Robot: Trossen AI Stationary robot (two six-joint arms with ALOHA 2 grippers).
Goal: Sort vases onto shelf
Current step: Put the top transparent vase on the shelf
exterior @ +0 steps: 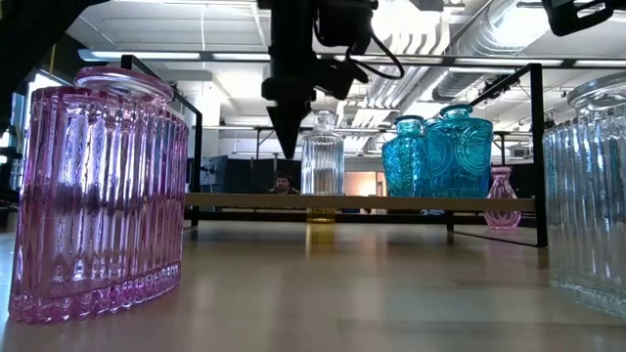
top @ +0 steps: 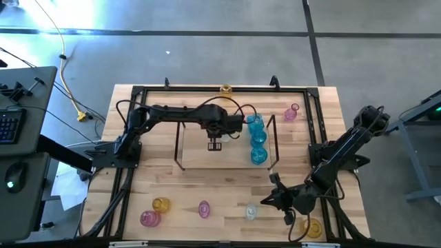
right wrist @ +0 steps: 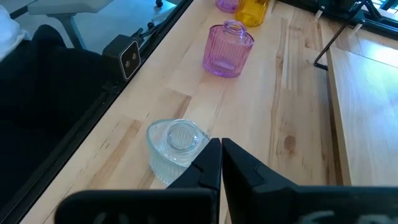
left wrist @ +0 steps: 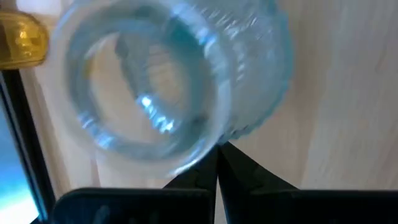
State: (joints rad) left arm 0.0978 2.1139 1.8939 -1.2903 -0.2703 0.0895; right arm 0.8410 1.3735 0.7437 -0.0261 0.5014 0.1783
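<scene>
On the shelf (top: pixel 207 157) stands a clear ribbed vase (exterior: pixel 322 154), with three blue vases (top: pixel 258 140) in a row to its right. My left gripper (exterior: pixel 287 147) is shut and points down, its tips level with the clear vase's (left wrist: pixel 168 81) body, close on its left. My right gripper (right wrist: pixel 221 152) is shut near the table's front, held higher than a small clear vase (right wrist: pixel 176 148) standing on the tabletop. More pink, amber and clear vases stand along the near edge. My left gripper comes from above with its fingers shut, and the tips (left wrist: pixel 217 155) stand right beside the clear vase's wall (left wrist: pixel 249 118); I cannot tell whether they touch it. My right gripper's shut tips (right wrist: pixel 211 155) are held higher than the small clear vase, clear of it.
A pink vase (top: pixel 291 114) stands right of the shelf's wire end (top: pixel 274 141), and an amber one (top: pixel 226 88) at the far edge. Near the front are an amber vase (top: pixel 160 204), two pink ones (top: pixel 149 218) (top: pixel 204 209) and an amber one (top: pixel 312 227).
</scene>
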